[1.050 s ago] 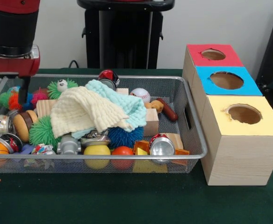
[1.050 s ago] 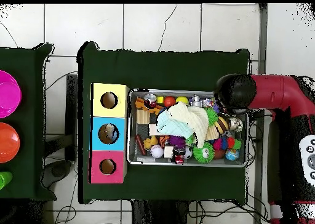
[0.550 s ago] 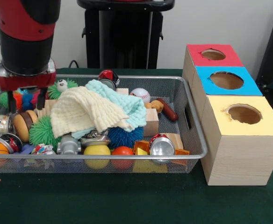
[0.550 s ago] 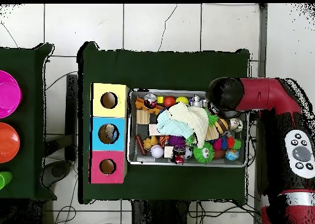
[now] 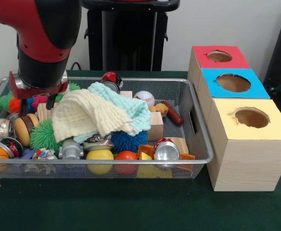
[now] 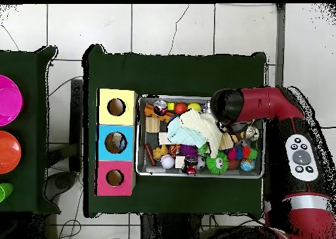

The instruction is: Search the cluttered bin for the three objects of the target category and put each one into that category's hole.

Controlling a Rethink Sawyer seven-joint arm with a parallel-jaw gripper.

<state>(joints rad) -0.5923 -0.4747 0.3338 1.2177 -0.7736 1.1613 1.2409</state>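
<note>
From the front, the gripper (image 5: 35, 102) has slid rightward along the wire bin (image 5: 198, 126) over the last second, from the far left end to just beside the cream cloth (image 5: 88, 115); I read that as the search moving toward the heaped middle. Its two dark fingers (image 5: 23, 106) hang apart, holding nothing, above the wooden block (image 5: 46, 110) and spiky balls. Which category is wanted I can't tell. From overhead, the arm (image 6: 262, 104) now covers the bin's right part, its head at the cloth's edge, while the three-hole box (image 6: 116, 142) sits close by, left of the bin.
</note>
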